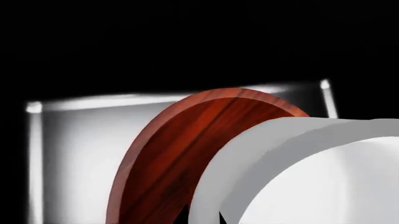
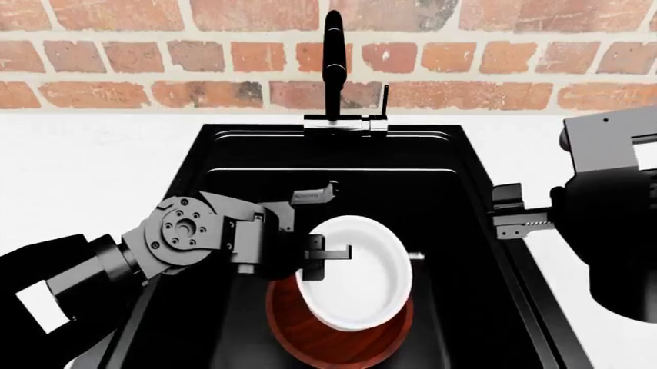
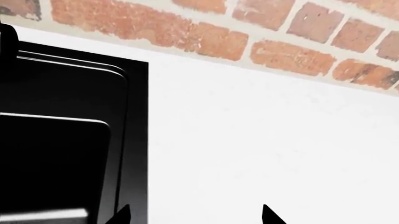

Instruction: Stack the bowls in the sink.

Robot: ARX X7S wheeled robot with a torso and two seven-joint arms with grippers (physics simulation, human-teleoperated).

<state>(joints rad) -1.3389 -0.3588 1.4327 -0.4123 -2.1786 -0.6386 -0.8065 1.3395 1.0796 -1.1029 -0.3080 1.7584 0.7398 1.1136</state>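
Two bowls fill the left wrist view: a wide, shallow reddish-brown wood-grain bowl point(image 1: 181, 158) and, nearer the lens, a smaller, deeper glossy white bowl point(image 1: 311, 172), its thick rim overlapping the wooden one. Both look rigid; the glazed white surface is judged slippery and breakable, the wooden one lighter and more forgiving. The rim is the natural hold, one finger inside and one outside. Dark fingertips barely show at the frame's lower edge, astride the white rim.

Head view: the white bowl is held tilted above the wooden bowl within the black rectangular recessed sink point(image 2: 462, 192), below the tall black faucet point(image 2: 334, 54). The left gripper point(image 2: 326, 257) meets the white bowl's near rim with its fingers astride the wall, apparently pinching it; whether the pads press firmly cannot be told. Basin walls stand near the left arm, and the faucet lies beyond, so the freest room is upward. The right gripper point(image 2: 513, 219) hangs over the sink's right edge, well apart from the bowls; its spread cannot be read here.

Right wrist view: two separated fingertips, one at point(image 3: 269, 215), show the right gripper spread and empty above the white countertop point(image 3: 262, 140), beside the sink's stepped ledge and a red brick wall point(image 3: 206, 37).
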